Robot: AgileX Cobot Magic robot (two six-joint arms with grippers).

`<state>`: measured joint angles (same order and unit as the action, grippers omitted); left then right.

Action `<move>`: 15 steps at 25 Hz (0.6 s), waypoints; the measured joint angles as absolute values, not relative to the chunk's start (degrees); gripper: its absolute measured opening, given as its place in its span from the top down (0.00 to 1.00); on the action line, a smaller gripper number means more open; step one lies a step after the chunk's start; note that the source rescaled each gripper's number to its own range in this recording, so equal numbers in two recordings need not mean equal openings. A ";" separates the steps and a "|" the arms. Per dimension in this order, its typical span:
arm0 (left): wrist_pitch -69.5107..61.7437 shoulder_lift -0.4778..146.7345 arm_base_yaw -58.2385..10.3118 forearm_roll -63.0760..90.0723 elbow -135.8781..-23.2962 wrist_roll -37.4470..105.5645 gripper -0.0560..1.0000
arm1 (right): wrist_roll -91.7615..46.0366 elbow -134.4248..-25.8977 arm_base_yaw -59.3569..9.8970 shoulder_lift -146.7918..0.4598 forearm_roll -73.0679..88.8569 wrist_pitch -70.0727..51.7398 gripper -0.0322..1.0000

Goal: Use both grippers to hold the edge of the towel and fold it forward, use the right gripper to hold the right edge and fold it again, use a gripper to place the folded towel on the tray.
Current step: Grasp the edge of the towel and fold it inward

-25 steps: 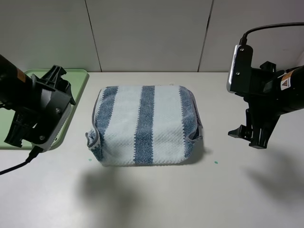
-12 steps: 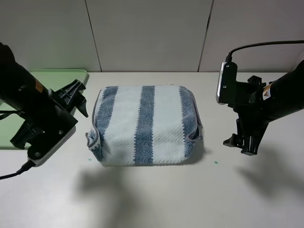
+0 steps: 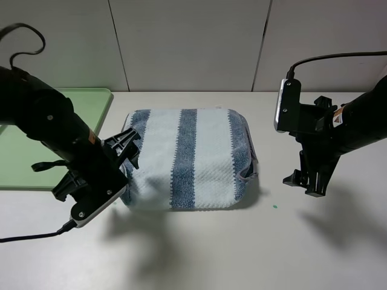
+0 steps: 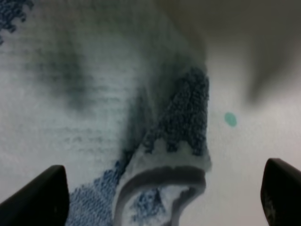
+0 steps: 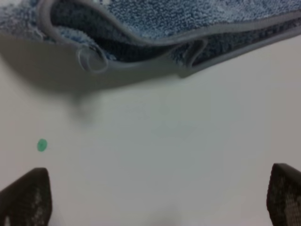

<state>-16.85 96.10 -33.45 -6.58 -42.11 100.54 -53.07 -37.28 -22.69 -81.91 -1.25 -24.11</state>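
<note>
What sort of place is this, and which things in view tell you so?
Most likely a robotics lab bench: the left gripper and the right gripper hang over a pale table holding a folded striped towel and a green tray, with plain wall panels behind.

I see the tray (image 3: 97, 106) left of the towel (image 3: 187, 158); left gripper (image 3: 128, 151) over its left side; right gripper (image 3: 305, 184) apart, rightward
</note>
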 joint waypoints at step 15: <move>-12.20 100.85 -33.45 -6.58 -41.94 103.37 0.19 | -58.74 -37.28 -22.69 -81.91 -1.25 -22.82 0.00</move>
